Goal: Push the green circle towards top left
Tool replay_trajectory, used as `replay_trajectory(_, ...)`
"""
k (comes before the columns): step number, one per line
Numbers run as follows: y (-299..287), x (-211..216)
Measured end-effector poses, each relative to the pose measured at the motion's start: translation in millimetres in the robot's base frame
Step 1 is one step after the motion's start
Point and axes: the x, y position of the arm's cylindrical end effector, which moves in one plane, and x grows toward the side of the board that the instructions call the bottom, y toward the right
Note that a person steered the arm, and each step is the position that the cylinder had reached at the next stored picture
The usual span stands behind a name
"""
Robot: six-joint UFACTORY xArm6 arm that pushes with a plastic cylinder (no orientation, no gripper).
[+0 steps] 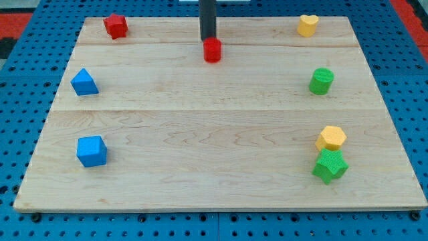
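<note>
The green circle (321, 81) stands near the board's right edge, upper half. My tip (208, 39) is at the top centre of the board, just above and touching or nearly touching a red cylinder (212, 50). The tip is far to the left of the green circle, with bare board between them.
A red block (116, 26) sits top left and a yellow heart (307, 25) top right. A blue triangle (84, 82) and a blue cube (91, 150) are at the left. A yellow hexagon (331, 138) touches a green star (330, 166) at the bottom right. The wooden board (200, 134) lies on a blue pegboard.
</note>
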Motion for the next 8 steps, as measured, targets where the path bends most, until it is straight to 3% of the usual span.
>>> replay_trajectory(1,2,88)
replay_trajectory(2,74,135)
replay_trajectory(4,241,149)
replay_trajectory(5,236,91)
replay_trajectory(6,159,47)
replay_trajectory(7,174,106)
replay_trajectory(8,147,122)
